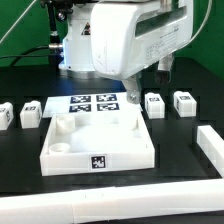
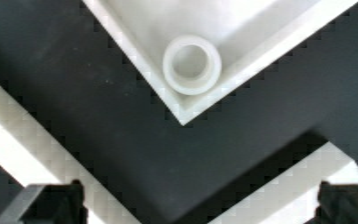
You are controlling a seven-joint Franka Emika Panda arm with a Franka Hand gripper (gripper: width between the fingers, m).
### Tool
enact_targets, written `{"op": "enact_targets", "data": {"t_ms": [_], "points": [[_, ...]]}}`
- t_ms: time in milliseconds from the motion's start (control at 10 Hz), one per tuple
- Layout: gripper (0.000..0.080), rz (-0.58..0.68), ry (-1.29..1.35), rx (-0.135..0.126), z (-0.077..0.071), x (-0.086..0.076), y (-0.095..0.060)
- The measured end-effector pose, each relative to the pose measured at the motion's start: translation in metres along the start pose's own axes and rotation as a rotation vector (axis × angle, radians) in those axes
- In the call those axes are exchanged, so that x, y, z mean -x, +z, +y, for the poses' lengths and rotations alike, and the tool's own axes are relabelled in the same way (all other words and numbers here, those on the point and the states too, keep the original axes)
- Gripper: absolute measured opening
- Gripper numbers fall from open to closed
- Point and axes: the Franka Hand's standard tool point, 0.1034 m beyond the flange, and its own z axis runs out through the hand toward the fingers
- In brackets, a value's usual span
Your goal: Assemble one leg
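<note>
Exterior view, read left to right, everything placed off the panel (image 1: 70, 160).

- Leftmost leg (image 1: 5, 114): on the black table, well off the panel's left side, cut by the frame edge.
- Second leg (image 1: 32, 112): near the panel's far-left corner with a clear gap to it, tag face toward the camera.
- Panel: white, square, raised rim, lying flat mid-table. Near-left socket (image 1: 62, 145) is round and open. Panel tag (image 1: 97, 160) sits on the front wall.
- Marker board (image 1: 93, 102): flat, four tags, just beyond the panel's far edge.
- Arm (image 1: 120, 40): bulky white housing hanging over the panel's far-right corner.
- Third leg (image 1: 155, 104): just off the panel's far-right corner, not touching it.
- Rightmost leg (image 1: 184, 102): farther out from the panel on the same side, beside the third leg with a gap between them.
- White rail (image 1: 212, 145): out past the panel's right side, well apart from it.

All four legs rest on the table, and none of them is seated in a socket.

Wrist view:
- Gripper (image 2: 197, 205): released. The dark fingertips (image 2: 51, 200) stand wide apart with only black table and parts of the white rails between them, so it grips nothing.
- One corner of the panel (image 2: 265, 30) points toward the gripper. Its corner socket (image 2: 192, 65), a round white ring, lies clear of the fingers and not between them.
</note>
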Motion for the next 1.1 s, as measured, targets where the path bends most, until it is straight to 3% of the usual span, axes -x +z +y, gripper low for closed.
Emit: {"op": "enact_targets", "data": {"t_ms": [900,1100], "points": [[0.065,-0.001,-0.048,0.0,-0.001,0.001,0.0],[0.065,-0.002,-0.187,0.001,-0.013,0.014,0.004]]}}
